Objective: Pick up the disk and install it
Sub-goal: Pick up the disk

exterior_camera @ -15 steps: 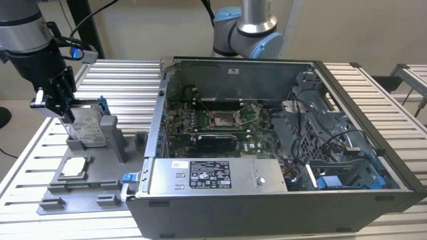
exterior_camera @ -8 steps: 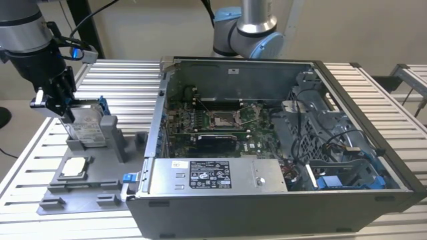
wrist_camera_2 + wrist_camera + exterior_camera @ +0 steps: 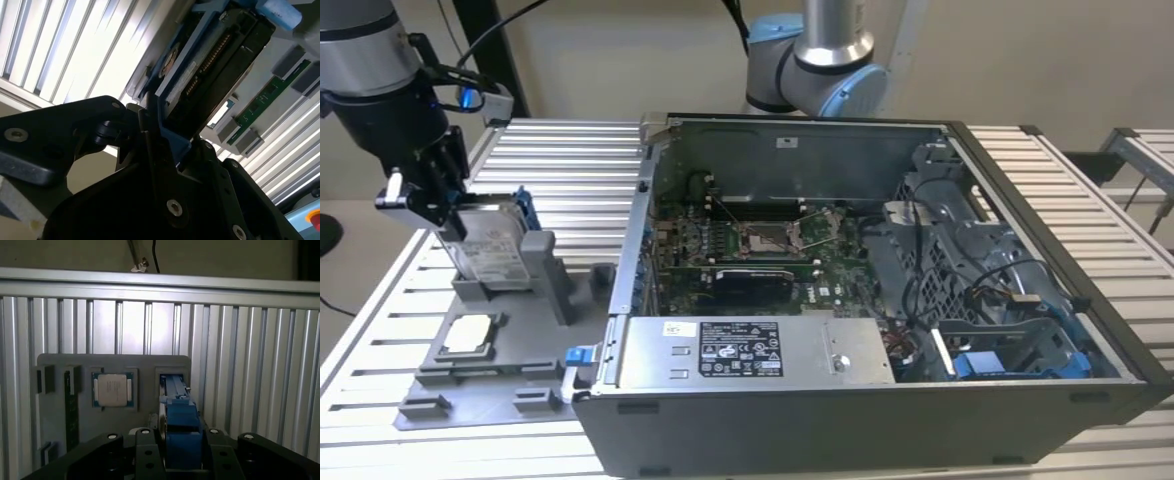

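Blue plastic frames the disk (image 3: 494,250), which stands on edge in an upright slot of a grey holder tray (image 3: 520,350) at the exterior view's left side of the slatted aluminium desk (image 3: 560,160). The claw (image 3: 451,225) comes down on it from above. Its black fingers (image 3: 146,450) are drawn in narrow and clamp the blue carrier between them. In the first wrist view the carrier's edge (image 3: 181,420) sits squeezed between the two fingers, and the tray (image 3: 145,365) lies flat behind it. In the second wrist view the disk's dark underside and connector row (image 3: 215,55) run away from the claw (image 3: 152,125). I cannot tell whether the disk's lower edge has left the slot.

A small square chip (image 3: 467,335) with a pale top rests in its own pocket of the tray, near the disk. It also appears in the first wrist view (image 3: 113,389). A green circuit strip (image 3: 260,102) lies on the tray beyond the disk.

Toward the exterior view's right, well apart from the tray, an open computer case (image 3: 854,420) lies on its side. Inside it are a green motherboard (image 3: 720,240) and a grey metal box (image 3: 747,350) with a black-and-white label along the near edge. A second robot arm (image 3: 821,60) stands behind the case.
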### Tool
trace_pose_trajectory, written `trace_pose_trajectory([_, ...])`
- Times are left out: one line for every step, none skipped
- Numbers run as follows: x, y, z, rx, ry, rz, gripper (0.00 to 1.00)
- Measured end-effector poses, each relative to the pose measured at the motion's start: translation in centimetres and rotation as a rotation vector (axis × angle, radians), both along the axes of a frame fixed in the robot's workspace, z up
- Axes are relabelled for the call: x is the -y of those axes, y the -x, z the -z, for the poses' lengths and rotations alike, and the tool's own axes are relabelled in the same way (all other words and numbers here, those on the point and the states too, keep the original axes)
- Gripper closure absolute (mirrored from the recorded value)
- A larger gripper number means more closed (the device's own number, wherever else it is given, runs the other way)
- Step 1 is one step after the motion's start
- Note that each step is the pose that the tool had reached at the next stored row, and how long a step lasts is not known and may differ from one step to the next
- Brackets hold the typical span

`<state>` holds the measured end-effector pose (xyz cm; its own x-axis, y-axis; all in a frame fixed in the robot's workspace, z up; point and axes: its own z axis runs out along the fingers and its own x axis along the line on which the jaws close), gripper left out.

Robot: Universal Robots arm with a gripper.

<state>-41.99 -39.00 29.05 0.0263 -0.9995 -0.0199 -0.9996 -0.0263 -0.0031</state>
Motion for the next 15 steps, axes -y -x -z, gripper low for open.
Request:
trace_pose_trajectory([0.0,0.0,-0.15,0.0001,0.0,0.0,1.0])
trace_pose_trajectory([0.0,0.0,-0.34,0.0,0.0002,0.0,1.0])
trace_pose_trajectory([0.0,0.0,-0.54,0.0,0.0001,0.0,1.0])
trace_pose_trajectory([0.0,0.0,-0.75,0.0,0.0002,0.0,1.0])
trace_pose_trajectory([0.0,0.0,-0.97,0.0,0.0002,0.0,1.0])
trace_pose_trajectory([0.0,0.0,-1.15,0.0001,0.0002,0.0,1.0])
trace_pose_trajectory([0.0,0.0,-1.36,0.0001,0.0003,0.0,1.0])
trace_pose_trajectory([0.0,0.0,-1.56,0.0,0.0003,0.0,1.0])
trace_pose_trajectory([0.0,0.0,-1.79,0.0,0.0004,0.0,1.0])
trace_pose_trajectory([0.0,0.0,-2.01,0.0001,0.0004,0.0,1.0])
trace_pose_trajectory([0.0,0.0,-2.27,0.0001,0.0004,0.0,1.0])
trace_pose_trajectory([0.0,0.0,-2.52,0.0001,0.0004,0.0,1.0])
trace_pose_trajectory([0.0,0.0,-2.75,0.0,0.0005,0.0,1.0])
trace_pose_trajectory([0.0,0.0,-2.99,0.0,0.0005,0.0,1.0])
trace_pose_trajectory([0.0,0.0,-3.21,0.0001,0.0004,0.0,1.0])
